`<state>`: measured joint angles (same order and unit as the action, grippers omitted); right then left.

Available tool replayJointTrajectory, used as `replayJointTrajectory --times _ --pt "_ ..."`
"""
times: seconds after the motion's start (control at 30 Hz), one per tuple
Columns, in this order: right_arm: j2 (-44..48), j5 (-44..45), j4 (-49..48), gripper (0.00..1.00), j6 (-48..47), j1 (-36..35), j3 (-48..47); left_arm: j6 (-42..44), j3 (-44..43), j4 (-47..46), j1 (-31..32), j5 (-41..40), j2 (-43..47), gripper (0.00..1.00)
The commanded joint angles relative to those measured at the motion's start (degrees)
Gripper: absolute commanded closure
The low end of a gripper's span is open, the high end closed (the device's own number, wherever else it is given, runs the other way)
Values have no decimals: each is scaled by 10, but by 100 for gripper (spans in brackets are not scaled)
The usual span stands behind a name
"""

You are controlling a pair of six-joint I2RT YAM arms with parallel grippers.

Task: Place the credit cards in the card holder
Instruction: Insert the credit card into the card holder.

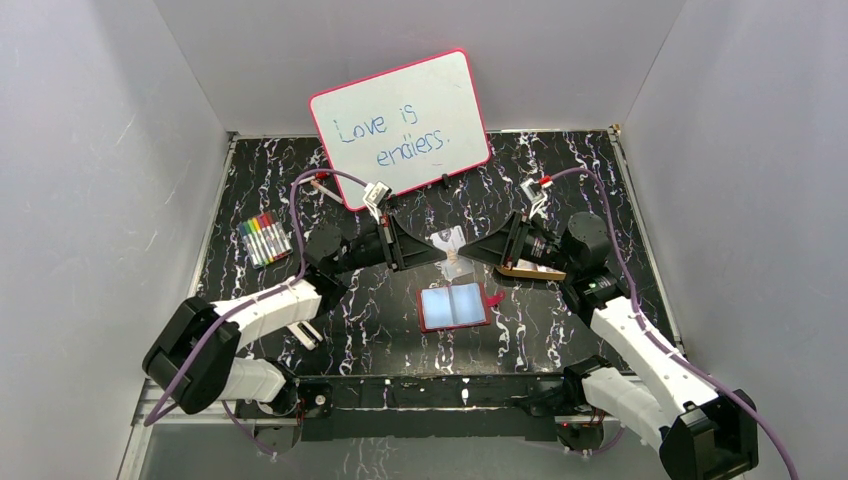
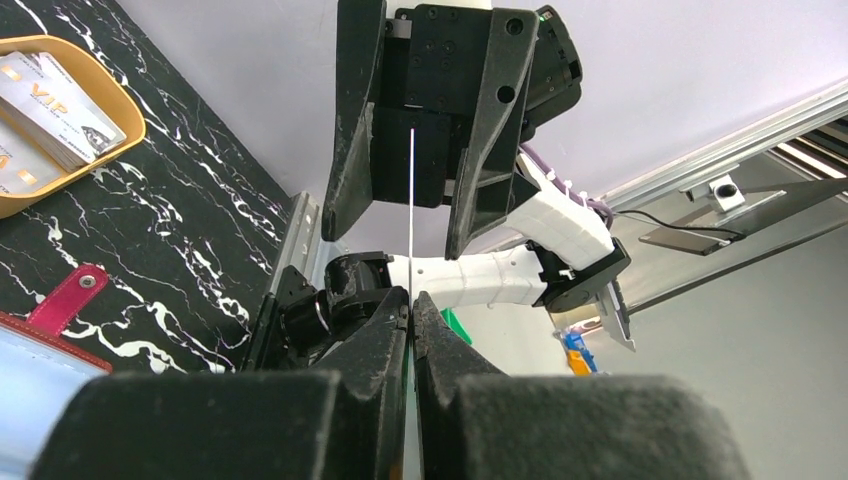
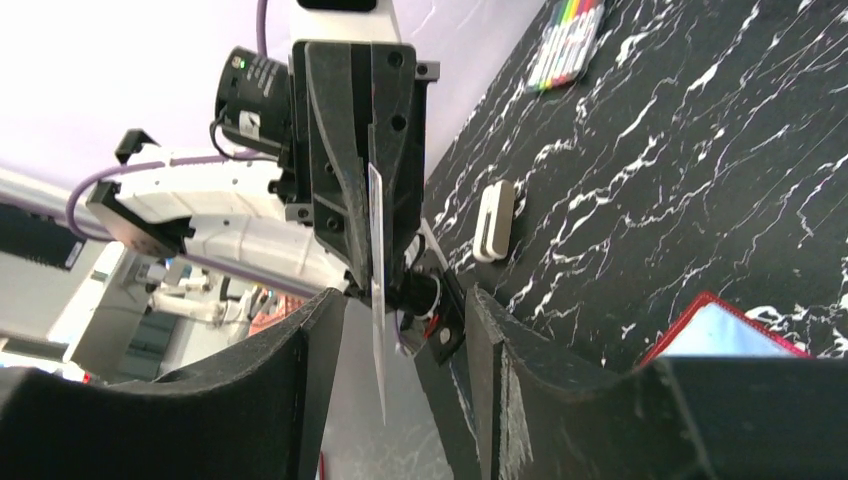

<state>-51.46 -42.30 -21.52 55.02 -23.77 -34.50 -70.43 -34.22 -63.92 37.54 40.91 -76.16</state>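
Observation:
One whitish credit card (image 1: 455, 243) is held upright in the air between my two grippers, above the open dark-red card holder (image 1: 452, 306) with its pale blue pockets. My left gripper (image 1: 441, 252) is shut on the card; the left wrist view shows the card edge-on (image 2: 411, 200) between the closed left gripper (image 2: 411, 305). My right gripper (image 1: 469, 250) faces it, open. In the right wrist view the card (image 3: 376, 250) hangs between the right gripper's (image 3: 405, 330) spread jaws, touching neither. More cards (image 2: 60, 110) lie in the yellow-orange tray (image 2: 110, 150).
A pink-framed whiteboard (image 1: 400, 125) leans at the back. A pack of coloured markers (image 1: 265, 238) lies at the left. A small white block (image 1: 305, 335) lies by the left arm. The tray (image 1: 528, 270) sits under the right arm. Grey walls enclose the table.

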Motion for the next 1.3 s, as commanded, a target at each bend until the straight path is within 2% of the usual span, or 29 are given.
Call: replayJointTrajectory --times 0.0,0.13,0.37,0.53,0.63,0.87,1.03,1.1,1.13,1.17,1.2,1.23,1.27 --pt "13 -65 20 45 -30 -1 -21 10 11 -24 0 13 34 100" --pt "17 -86 -16 47 -12 -1 -20 7 11 -25 0 29 38 100" --pt "14 -90 -28 63 -4 -1 -25 6 15 -25 -1 30 43 100" --pt "18 -80 -38 59 5 -1 -16 6 19 -25 -1 33 46 100" --pt "22 -73 -43 61 8 -1 -13 5 20 -25 -1 34 48 100" --pt "10 -91 -44 81 4 -1 -23 4 21 -25 -1 35 51 100" --pt "3 -104 -17 80 -11 -1 -36 6 20 -25 -1 36 46 100" --pt "6 -102 -12 88 -15 -1 -36 6 20 -25 -1 36 45 100" --pt "7 -97 -5 98 -20 -1 -36 7 20 -25 -1 36 45 100" --pt "10 -93 2 100 -26 -1 -37 10 22 -25 -1 36 45 100" --pt "15 -83 13 100 -33 -1 -39 12 25 -23 -2 36 47 83" --pt "19 -71 39 100 -52 -1 -45 13 33 -16 -6 33 53 60" --pt "23 -48 101 100 -92 -2 -64 17 45 4 -13 19 64 43"
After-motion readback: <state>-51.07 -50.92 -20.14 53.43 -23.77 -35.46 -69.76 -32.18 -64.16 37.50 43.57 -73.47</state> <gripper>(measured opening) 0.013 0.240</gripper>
